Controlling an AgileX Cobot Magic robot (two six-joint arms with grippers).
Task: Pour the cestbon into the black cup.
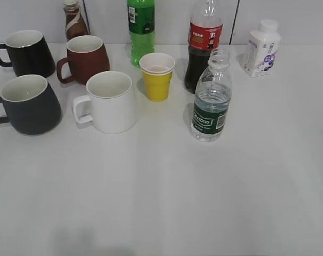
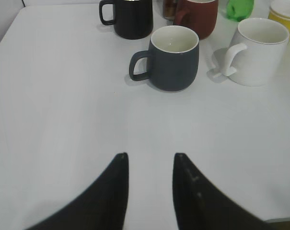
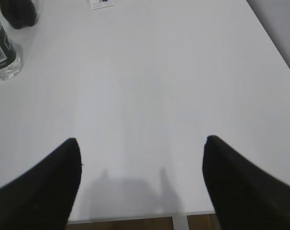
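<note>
Right tool point(image 3: 141, 143) spread, cestbon point(image 3: 1, 52) seemingly well ahead-left.

I see a clear plastic water bottle point(image 1: 211, 101) with a glossy green label at frame centre-right, a matt charcoal mug point(image 1: 30, 104) at left, and a smooth white table point(image 1: 161, 197) beneath, faintly sheened.

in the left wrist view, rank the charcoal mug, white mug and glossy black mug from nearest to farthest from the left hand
From the left hand:
1. charcoal mug, straight ahead, centre
2. white mug, ahead to the right
3. glossy black mug, at the top edge, behind the charcoal one
</note>
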